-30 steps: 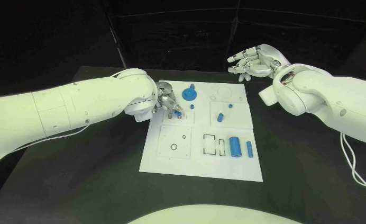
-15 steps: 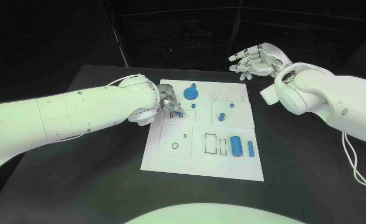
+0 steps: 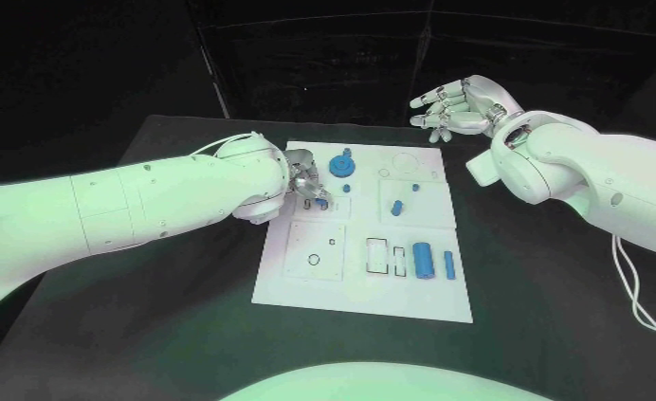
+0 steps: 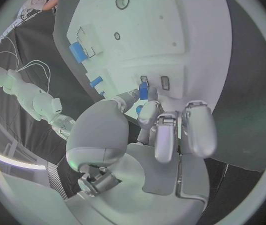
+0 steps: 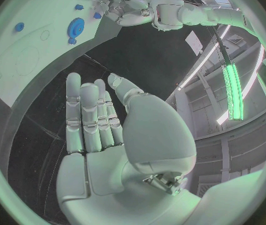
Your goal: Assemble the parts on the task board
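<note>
The white task board (image 3: 308, 278) lies in the middle of the table. My left hand (image 3: 300, 181) is low over the board's far-left area and pinches a small blue part (image 3: 320, 200) between thumb and finger. In the left wrist view the blue part (image 4: 143, 91) hangs just over two small rectangular slots (image 4: 164, 82) in the task board (image 4: 189, 30). A blue gear (image 3: 340, 169) stands beside the hand. A blue cylinder (image 3: 424, 262) and a blue bar (image 3: 448, 265) lie at the board's near right. My right hand (image 3: 458, 109) is raised behind the board, fingers apart and holding nothing.
More small blue parts (image 3: 395, 209) stand mid-board, and a short blue peg (image 3: 414, 189) is nearby. Empty rectangular recesses (image 3: 376, 257) lie left of the cylinder. In the right wrist view my right hand (image 5: 102, 125) faces the blue gear (image 5: 77, 26). Black table surrounds the board.
My left forearm has swung slightly, while the hand stays at the same spot with the blue part. The right hand has barely moved.
</note>
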Tool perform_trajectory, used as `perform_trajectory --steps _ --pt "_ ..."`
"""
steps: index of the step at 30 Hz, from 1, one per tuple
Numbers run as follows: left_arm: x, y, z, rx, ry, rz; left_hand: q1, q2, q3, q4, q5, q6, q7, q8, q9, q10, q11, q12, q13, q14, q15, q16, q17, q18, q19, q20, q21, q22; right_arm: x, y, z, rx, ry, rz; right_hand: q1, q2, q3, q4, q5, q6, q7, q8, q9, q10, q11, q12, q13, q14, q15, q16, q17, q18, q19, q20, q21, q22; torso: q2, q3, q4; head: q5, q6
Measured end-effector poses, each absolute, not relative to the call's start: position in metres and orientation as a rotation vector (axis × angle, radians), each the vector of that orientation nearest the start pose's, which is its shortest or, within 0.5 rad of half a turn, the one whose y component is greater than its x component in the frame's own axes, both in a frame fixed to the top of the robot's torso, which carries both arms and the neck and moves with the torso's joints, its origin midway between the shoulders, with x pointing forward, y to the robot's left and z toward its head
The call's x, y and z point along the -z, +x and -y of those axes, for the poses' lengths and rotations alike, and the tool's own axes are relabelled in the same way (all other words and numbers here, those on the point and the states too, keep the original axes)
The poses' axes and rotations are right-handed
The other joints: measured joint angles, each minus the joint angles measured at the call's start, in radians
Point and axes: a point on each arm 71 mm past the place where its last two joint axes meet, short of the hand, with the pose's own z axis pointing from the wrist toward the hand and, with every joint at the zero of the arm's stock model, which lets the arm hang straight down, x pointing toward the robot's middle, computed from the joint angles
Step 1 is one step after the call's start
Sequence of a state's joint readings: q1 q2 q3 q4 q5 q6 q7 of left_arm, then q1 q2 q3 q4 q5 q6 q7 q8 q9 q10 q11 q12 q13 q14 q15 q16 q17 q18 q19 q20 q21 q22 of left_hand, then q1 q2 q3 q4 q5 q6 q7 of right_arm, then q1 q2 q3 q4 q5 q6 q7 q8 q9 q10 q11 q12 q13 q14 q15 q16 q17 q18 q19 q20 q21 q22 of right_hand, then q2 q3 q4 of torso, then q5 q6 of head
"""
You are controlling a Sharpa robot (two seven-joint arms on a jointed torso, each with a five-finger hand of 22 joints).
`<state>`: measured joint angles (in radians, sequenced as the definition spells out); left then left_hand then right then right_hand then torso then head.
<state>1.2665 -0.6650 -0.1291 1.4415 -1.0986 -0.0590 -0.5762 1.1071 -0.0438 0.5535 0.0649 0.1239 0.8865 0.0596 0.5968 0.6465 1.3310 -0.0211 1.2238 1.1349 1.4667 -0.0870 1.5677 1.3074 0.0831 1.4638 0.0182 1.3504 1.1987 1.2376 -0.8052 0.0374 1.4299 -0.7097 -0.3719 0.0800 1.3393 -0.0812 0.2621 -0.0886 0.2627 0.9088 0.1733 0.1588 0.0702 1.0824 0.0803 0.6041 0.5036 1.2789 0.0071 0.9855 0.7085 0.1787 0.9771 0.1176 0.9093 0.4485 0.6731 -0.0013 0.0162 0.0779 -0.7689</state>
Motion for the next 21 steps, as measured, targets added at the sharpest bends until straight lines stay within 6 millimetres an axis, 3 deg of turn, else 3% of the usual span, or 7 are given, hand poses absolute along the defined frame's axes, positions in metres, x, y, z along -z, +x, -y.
perform_trajectory --steps 21 --pt "0.2238 0.4937 -0.1546 0.356 -0.152 -2.234 0.0 0.0 0.0 0.0 0.0 -0.002 0.002 0.0 0.001 0.0 0.0 -0.005 -0.009 0.0 0.0 0.0 0.0 0.0 0.0 0.0 -0.001 0.0 0.1427 0.5212 0.2126 -1.073 0.515 -1.566 0.0 0.0 0.0 0.0 0.0 -0.003 -0.003 0.0 0.001 0.0 0.0 0.004 0.0 0.0 0.0 0.004 0.0 0.0 -0.003 -0.004 0.0 0.001 0.0 0.0 0.0004 0.0 -0.003"
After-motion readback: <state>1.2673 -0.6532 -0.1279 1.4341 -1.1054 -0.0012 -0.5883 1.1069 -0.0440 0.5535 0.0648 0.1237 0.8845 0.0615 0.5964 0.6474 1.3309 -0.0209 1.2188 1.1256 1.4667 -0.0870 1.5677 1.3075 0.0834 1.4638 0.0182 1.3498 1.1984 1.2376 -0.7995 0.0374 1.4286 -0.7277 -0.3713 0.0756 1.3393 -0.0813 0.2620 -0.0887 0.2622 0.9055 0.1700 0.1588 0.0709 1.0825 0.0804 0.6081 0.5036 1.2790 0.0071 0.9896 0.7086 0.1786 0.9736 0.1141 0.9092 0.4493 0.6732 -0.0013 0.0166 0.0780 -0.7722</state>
